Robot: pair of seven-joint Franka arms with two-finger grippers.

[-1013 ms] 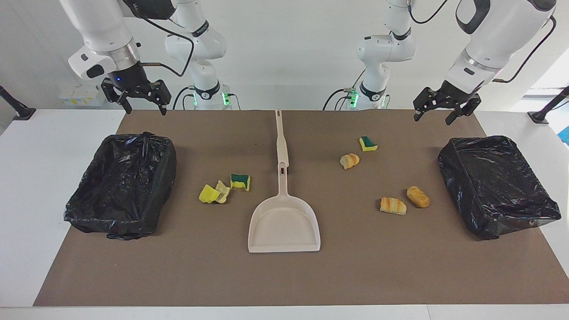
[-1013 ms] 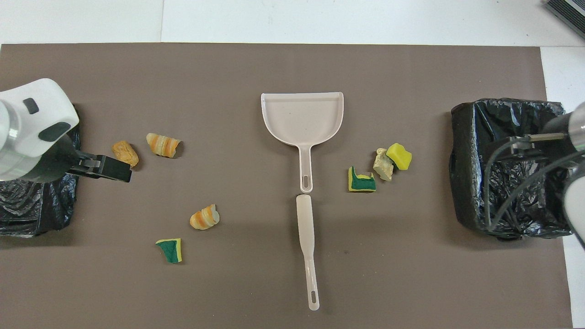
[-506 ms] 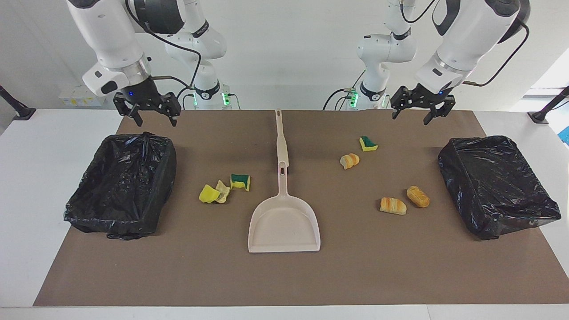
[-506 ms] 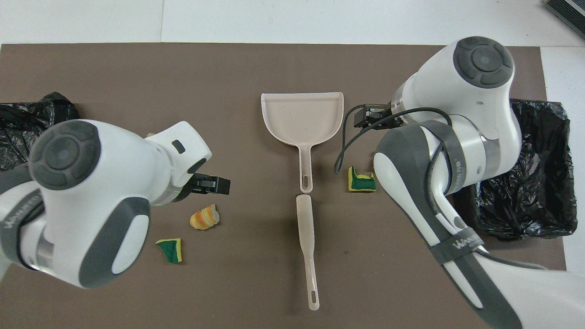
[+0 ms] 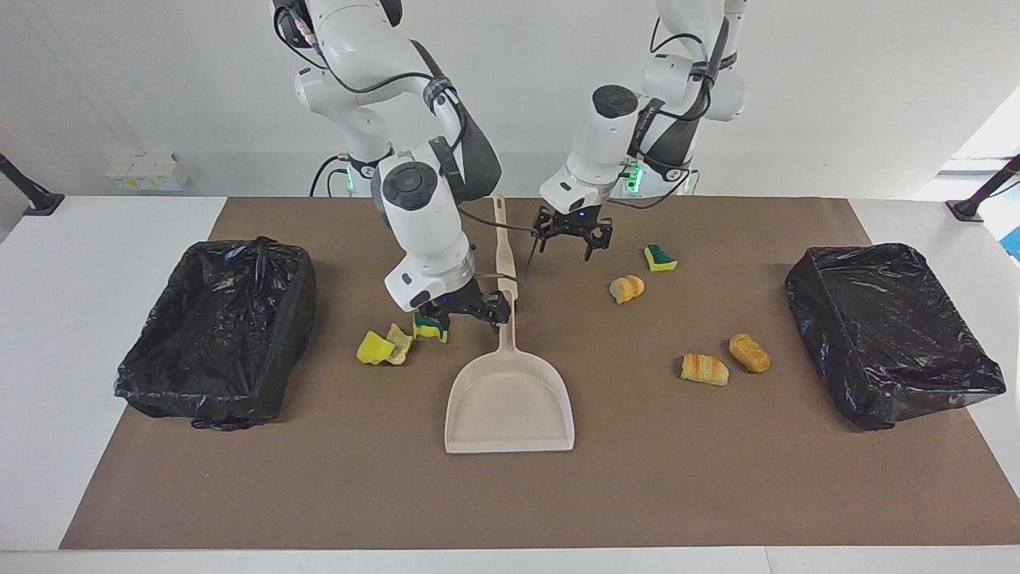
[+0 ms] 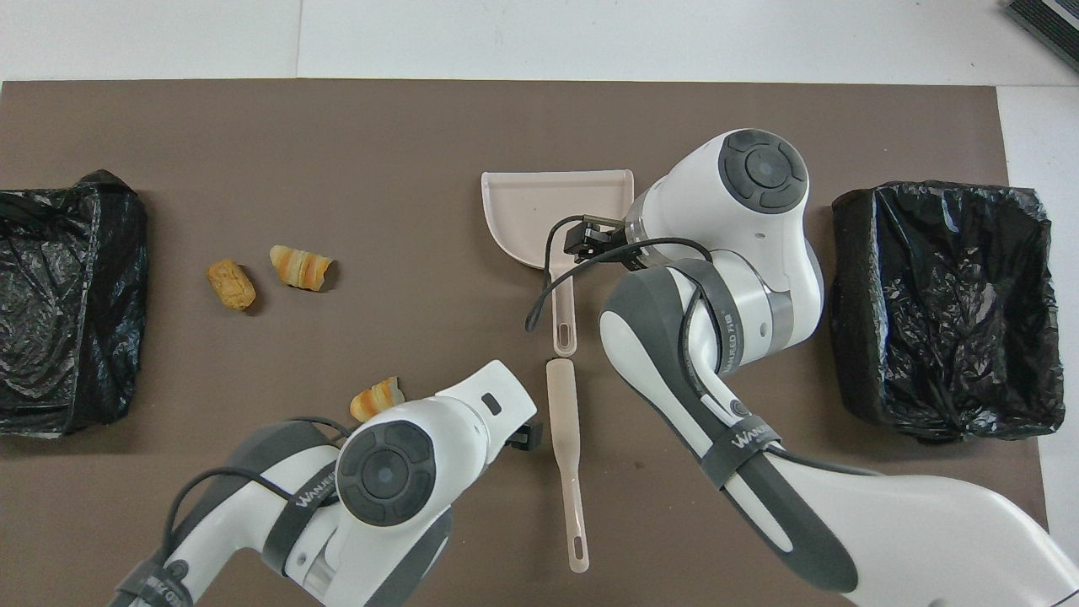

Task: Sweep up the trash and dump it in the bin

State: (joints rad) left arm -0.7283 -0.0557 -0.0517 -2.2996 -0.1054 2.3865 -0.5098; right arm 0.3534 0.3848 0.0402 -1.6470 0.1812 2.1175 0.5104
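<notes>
The beige dustpan (image 5: 510,402) lies mid-mat with its handle pointing toward the robots, and the beige brush (image 5: 502,247) lies in line with it. My right gripper (image 5: 466,309) is open, low above the dustpan's neck. A yellow sponge (image 5: 373,348) and a crumpled scrap (image 5: 398,343) lie next to a green-yellow sponge. My left gripper (image 5: 570,237) is open, low beside the brush. Another sponge (image 5: 660,257) and three rolls (image 5: 626,288) (image 5: 704,369) (image 5: 749,352) lie toward the left arm's end. The overhead view shows the dustpan (image 6: 527,206), the brush (image 6: 566,447) and the rolls (image 6: 300,267).
Two bins lined with black bags stand on the brown mat, one at the right arm's end (image 5: 219,331) and one at the left arm's end (image 5: 888,331). In the overhead view the arms hide the sponges.
Both arms have swung in from the table's ends to the middle and come down. The right gripper is now by the dustpan handle and the left gripper by the brush. No object has moved.
</notes>
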